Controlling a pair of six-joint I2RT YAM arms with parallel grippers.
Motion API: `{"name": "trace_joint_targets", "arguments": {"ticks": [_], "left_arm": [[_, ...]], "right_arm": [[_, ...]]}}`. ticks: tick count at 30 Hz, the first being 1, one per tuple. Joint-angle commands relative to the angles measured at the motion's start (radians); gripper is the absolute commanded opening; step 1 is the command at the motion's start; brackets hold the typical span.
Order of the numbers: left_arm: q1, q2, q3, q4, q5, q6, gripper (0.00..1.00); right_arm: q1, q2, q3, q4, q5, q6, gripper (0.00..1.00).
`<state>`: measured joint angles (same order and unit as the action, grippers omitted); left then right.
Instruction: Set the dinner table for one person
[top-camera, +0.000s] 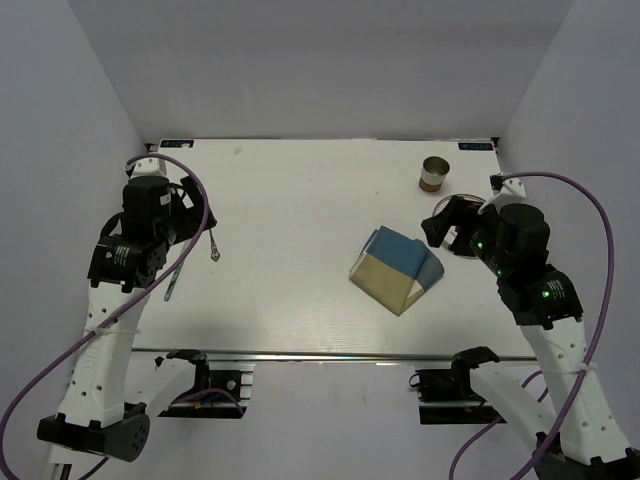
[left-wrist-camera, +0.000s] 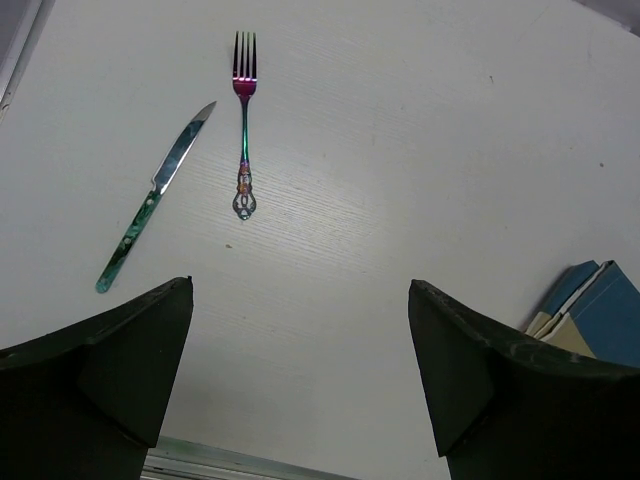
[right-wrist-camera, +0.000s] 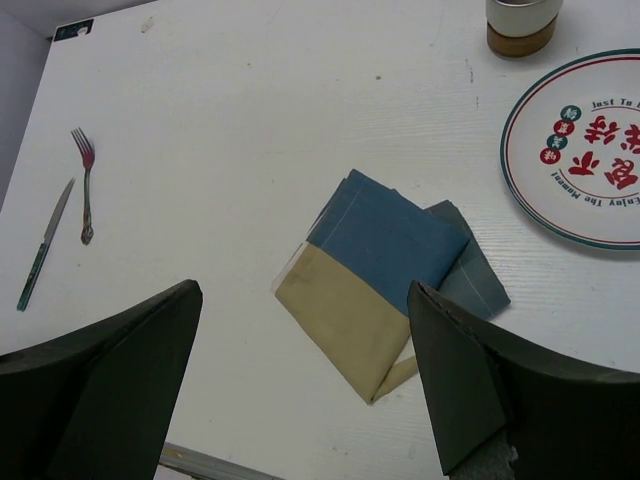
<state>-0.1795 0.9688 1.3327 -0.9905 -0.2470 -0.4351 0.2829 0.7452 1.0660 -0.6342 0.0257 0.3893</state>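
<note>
The white dinner table (top-camera: 290, 190) holds a folded blue-and-tan cloth placemat (top-camera: 397, 268) right of centre. A rainbow-tinted fork (top-camera: 214, 243) and a green-handled knife (top-camera: 176, 274) lie at the left. My left gripper (top-camera: 190, 197) is open and empty above the table, just behind the cutlery; its view shows the fork (left-wrist-camera: 244, 130) and knife (left-wrist-camera: 155, 200) ahead of the jaws. My right gripper (top-camera: 443, 222) is open and empty above the placemat's right side (right-wrist-camera: 380, 265). A plate (right-wrist-camera: 590, 150) with a green rim and red lettering lies at the right.
A small cup (top-camera: 434, 173) with a brown base stands at the back right, also showing in the right wrist view (right-wrist-camera: 522, 22). The plate is mostly hidden under the right arm in the top view. A metal rail (top-camera: 340, 354) runs along the near table edge.
</note>
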Motion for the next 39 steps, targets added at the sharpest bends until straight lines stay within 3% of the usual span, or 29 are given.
{"name": "trace_joint_targets", "arguments": {"ticks": [1, 7, 11, 16, 20, 23, 30, 35, 39], "left_arm": [[0.003, -0.01, 0.01, 0.001, -0.017, 0.01, 0.98], [0.003, -0.013, -0.042, 0.036, 0.021, 0.018, 0.98], [0.003, 0.005, -0.067, 0.035, 0.086, 0.015, 0.98], [0.003, -0.019, -0.112, 0.062, 0.176, 0.056, 0.98], [-0.006, -0.028, -0.112, 0.041, 0.204, 0.067, 0.98], [-0.006, -0.05, -0.128, 0.041, 0.209, 0.07, 0.98], [-0.006, -0.048, -0.127, 0.027, 0.227, 0.072, 0.98], [-0.006, -0.044, -0.115, 0.026, 0.239, 0.07, 0.98], [-0.006, -0.041, -0.113, 0.021, 0.239, 0.07, 0.98]], "right_arm": [[-0.002, -0.006, -0.004, 0.045, -0.015, 0.003, 0.89], [-0.004, 0.077, -0.194, 0.223, -0.23, 0.101, 0.89], [-0.011, 0.21, -0.339, 0.298, 0.01, 0.163, 0.89], [-0.045, 0.295, -0.481, 0.427, 0.08, 0.24, 0.89], [-0.077, 0.356, -0.494, 0.479, 0.108, 0.238, 0.89], [-0.088, 0.411, -0.506, 0.556, 0.02, 0.22, 0.89], [-0.102, 0.499, -0.512, 0.623, -0.013, 0.229, 0.85], [-0.108, 0.522, -0.525, 0.694, -0.053, 0.232, 0.73], [-0.102, 0.474, -0.543, 0.715, -0.052, 0.24, 0.7]]}}
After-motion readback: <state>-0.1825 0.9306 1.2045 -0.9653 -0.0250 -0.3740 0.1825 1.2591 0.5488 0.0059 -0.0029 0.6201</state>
